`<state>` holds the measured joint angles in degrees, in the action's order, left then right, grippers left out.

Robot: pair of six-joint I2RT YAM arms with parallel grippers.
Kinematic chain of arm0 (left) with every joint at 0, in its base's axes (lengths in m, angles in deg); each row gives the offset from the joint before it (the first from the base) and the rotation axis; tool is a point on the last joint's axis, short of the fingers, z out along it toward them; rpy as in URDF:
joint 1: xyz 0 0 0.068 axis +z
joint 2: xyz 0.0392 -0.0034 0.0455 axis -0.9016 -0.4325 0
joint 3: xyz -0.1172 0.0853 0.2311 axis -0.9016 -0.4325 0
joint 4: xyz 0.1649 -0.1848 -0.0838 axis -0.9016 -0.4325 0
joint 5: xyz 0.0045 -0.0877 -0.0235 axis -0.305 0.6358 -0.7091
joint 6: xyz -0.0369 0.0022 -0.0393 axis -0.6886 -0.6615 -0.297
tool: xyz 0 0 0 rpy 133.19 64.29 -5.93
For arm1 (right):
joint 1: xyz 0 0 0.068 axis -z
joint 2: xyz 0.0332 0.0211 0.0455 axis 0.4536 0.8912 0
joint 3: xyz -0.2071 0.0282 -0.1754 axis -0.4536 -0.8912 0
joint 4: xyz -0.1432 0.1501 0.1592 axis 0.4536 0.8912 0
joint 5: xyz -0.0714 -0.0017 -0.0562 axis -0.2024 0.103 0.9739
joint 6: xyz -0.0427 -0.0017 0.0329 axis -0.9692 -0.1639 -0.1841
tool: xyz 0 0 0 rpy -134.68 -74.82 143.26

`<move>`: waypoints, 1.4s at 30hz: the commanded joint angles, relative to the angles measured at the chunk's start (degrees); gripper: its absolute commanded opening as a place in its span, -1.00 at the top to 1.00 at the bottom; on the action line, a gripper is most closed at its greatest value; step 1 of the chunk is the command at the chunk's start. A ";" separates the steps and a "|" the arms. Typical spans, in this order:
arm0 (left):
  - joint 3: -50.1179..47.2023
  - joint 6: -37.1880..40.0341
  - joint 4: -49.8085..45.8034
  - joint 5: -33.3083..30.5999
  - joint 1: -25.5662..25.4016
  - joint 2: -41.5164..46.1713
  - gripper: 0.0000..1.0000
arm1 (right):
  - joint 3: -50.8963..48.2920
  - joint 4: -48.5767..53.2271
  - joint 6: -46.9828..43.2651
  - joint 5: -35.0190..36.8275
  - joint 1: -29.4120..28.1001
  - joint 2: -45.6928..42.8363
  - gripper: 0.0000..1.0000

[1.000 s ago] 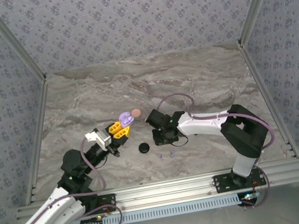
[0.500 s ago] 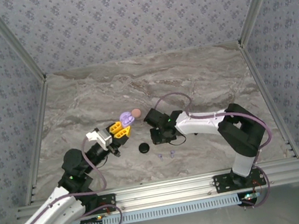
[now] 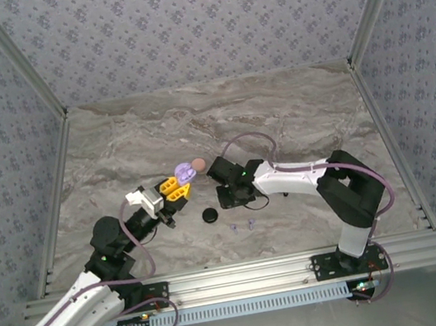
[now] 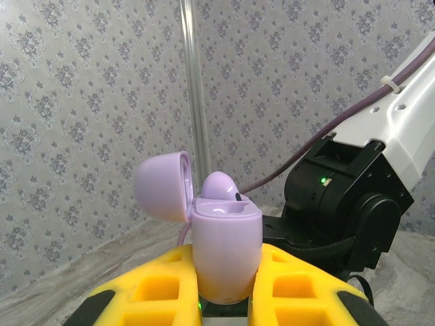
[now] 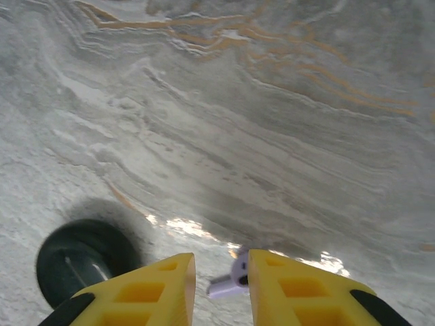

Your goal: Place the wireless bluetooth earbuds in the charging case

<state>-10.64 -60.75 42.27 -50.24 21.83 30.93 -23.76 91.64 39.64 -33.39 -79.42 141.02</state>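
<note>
My left gripper (image 4: pixel 225 252) is shut on the lavender charging case (image 4: pixel 225 251) and holds it upright, lid (image 4: pixel 162 185) hinged open to the left. One lavender earbud (image 4: pixel 221 187) sits in the case. In the top view that case (image 3: pixel 183 170) is held just left of my right gripper (image 3: pixel 231 190). My right gripper (image 5: pixel 221 261) points down at the table with its jaws a little apart. A lavender earbud (image 5: pixel 231 278) rests against its right finger, with a gap to the left finger. Two more lavender earbuds (image 3: pixel 242 226) lie on the table nearer the arm bases.
A black round case (image 3: pixel 209 215) lies closed on the marble, just left of my right gripper; the right wrist view shows it too (image 5: pixel 81 261). A small pinkish-brown round thing (image 3: pixel 199 164) sits beside the held case. Patterned walls enclose the table.
My right arm has edged slightly left toward the held case, and its jaws have parted a little. The left arm has held still with the case.
</note>
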 commanded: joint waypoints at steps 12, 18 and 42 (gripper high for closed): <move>-0.08 0.58 1.67 -0.88 -0.34 0.20 1.00 | 0.91 2.53 0.87 1.57 -1.15 2.12 0.39; -0.01 0.58 1.74 -0.94 -0.35 0.16 1.00 | 0.67 1.57 0.99 1.80 -1.16 3.36 0.41; -1.56 -2.55 1.60 -0.77 -0.30 -2.80 1.00 | 0.53 7.53 -10.44 13.19 -1.25 -9.63 0.62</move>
<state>-11.56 -61.71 42.29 -50.85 21.83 29.21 -23.76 95.53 33.72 -25.79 -80.54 137.04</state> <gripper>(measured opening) 0.155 0.192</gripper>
